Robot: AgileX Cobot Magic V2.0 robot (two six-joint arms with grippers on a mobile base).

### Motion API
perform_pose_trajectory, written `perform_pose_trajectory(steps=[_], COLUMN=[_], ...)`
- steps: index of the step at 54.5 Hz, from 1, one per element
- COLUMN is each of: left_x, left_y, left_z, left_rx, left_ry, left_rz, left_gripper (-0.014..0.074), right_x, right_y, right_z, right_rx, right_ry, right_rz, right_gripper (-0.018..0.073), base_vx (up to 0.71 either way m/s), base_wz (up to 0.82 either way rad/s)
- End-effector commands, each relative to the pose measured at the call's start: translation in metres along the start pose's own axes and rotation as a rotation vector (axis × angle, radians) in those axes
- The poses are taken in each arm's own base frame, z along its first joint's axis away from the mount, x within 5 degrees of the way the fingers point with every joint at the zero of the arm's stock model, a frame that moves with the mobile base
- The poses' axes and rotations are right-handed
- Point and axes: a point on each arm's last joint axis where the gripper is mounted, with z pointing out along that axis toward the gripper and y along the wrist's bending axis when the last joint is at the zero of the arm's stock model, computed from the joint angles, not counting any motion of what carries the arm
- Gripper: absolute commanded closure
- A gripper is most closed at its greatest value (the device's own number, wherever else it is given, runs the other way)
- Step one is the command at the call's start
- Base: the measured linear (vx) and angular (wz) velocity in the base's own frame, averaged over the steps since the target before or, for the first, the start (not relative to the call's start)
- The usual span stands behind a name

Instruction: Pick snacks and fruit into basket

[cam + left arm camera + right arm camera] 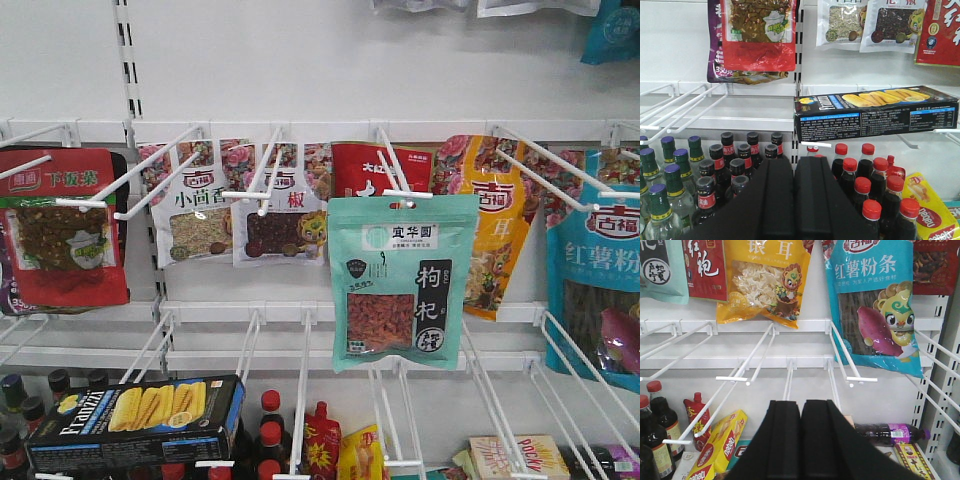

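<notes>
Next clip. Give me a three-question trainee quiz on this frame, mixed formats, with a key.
1. True or false: the left gripper is shut on the corn box.
2. The mint pouch is: A) lying on a shelf, B) hanging from a hook, C) held by a gripper.
3. Fill in: the right gripper is ____ and holds nothing.
Key: 1 false, it is shut but empty, and the box sits apart from it, up and to the right; 2 B; 3 shut.
</notes>
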Motion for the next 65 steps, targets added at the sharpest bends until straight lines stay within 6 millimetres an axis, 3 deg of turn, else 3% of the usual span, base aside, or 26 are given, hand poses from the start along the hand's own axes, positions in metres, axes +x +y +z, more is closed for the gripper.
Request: perform_pose_trajectory(steps=[1,43,51,65], left_x=[-0.017,-0.019,-0.048,-0.096], left_y=[-0.001,-0.002,-0.004,-0.008], left_z=[-0.004,-0.004,-0.013,-0.05], left_rx=[0.017,0.018,0.063,0.219], left_ry=[-0.128,-0.143,-0.41,-0.985], left_rz=[-0.008,-0.008,-0.091,-0.207], left_gripper=[0.0594,0.0594,0.0594,0.0594], right_x=[-0.004,-0.004,-0.004,-0.004], right_y=[0.0,0.0,0.0,0.0], right_z=[0.0,0.0,0.0,0.0], right_rx=[0.004,0.004,0.004,0.004], right_ry=[-0.083,-0.083,-0.083,-0.083], right_rz=[-0.018,-0.018,-0.018,-0.018], right_gripper=[0.0567,0.0567,0.0567,0.0567], base_vx=[0.0,0.0,0.0,0.0], base_wz=[0.0,0.0,0.0,0.0])
